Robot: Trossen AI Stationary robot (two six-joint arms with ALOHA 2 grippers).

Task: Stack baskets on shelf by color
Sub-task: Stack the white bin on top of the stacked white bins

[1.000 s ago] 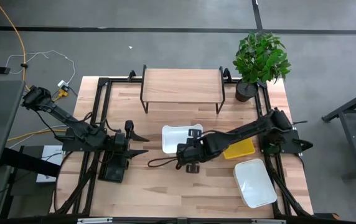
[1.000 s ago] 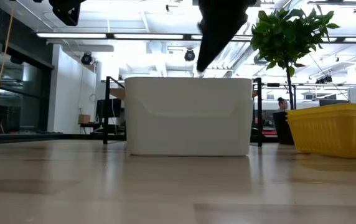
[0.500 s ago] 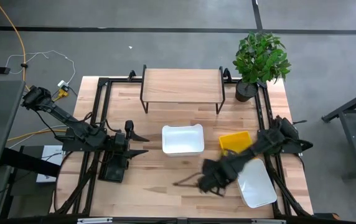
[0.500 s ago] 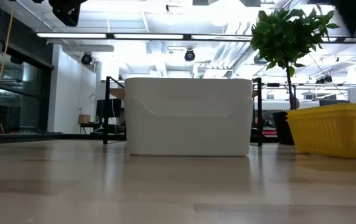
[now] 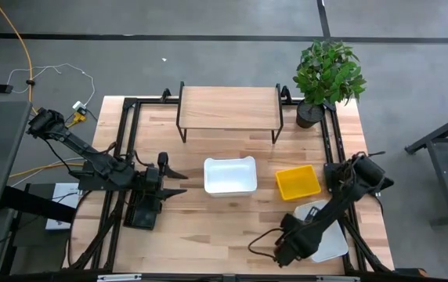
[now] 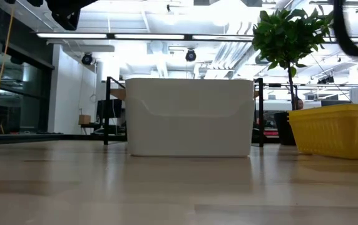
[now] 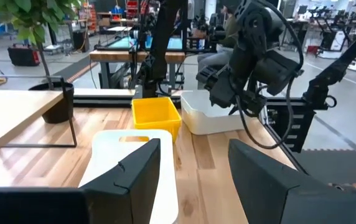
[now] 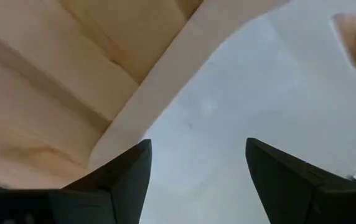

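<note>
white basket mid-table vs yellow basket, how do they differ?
The white basket is larger than the yellow basket. White sits at table centre; yellow lies to its right, nearer the plant. White is squared to the table edges, yellow slightly rotated. Both rest open side up on the table, apart, neither on the shelf.

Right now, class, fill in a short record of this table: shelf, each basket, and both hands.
shelf: back of table, top bare
centre white basket: on table, in front of shelf
yellow basket: on table, right of it
second white basket: front right corner
right hand: open over that basket's left side
left hand: open, parked left
</note>
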